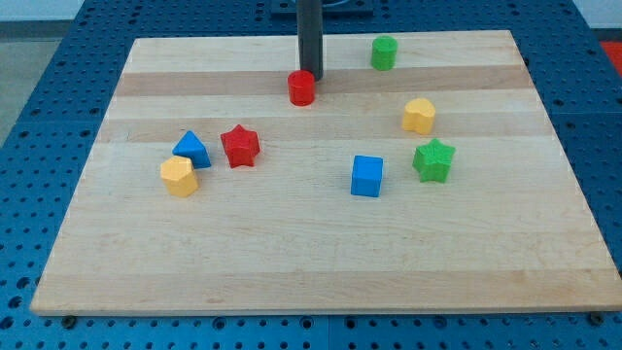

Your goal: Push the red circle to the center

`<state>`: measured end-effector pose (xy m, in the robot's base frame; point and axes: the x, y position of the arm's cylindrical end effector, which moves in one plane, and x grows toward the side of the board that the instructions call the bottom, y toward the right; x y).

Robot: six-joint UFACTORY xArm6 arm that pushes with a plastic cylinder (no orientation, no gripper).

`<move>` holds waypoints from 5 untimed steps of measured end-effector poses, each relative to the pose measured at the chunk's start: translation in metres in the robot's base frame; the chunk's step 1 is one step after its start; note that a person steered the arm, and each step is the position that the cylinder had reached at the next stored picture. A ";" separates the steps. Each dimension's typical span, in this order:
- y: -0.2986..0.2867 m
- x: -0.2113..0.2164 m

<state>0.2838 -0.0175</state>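
A pale wooden bench [321, 262] fills most of the view, sitting on a blue pegboard surface [39, 117] that shows around its edges. From the view's top a dark rod [310, 34] comes straight down. There are no jaws on this arm, only the rod, so nothing is apart or clamped. The rod's lower end, my tip [311, 77], sits at the upper right edge of the red circle [302, 87], touching it or just about; I cannot tell which from here.

The red circle lies near the view's top, a little left of the middle line and well above the bench's centre.

Down to the view's left three blocks cluster: a red star [239, 146], a blue triangle [191, 149] just beside it, and a yellow hexagon-like block [179, 176] touching or nearly touching the triangle from below.

On the view's right, a blue cube [366, 176] stands near a green star [433, 159]. Above the star sits a yellow block [419, 115], rounded, its exact shape hard to make out. Farthest up, near the bench's top edge, is a green cylinder [384, 52], well apart from the rest.
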 end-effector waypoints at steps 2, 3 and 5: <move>-0.007 0.000; -0.013 0.001; -0.057 0.010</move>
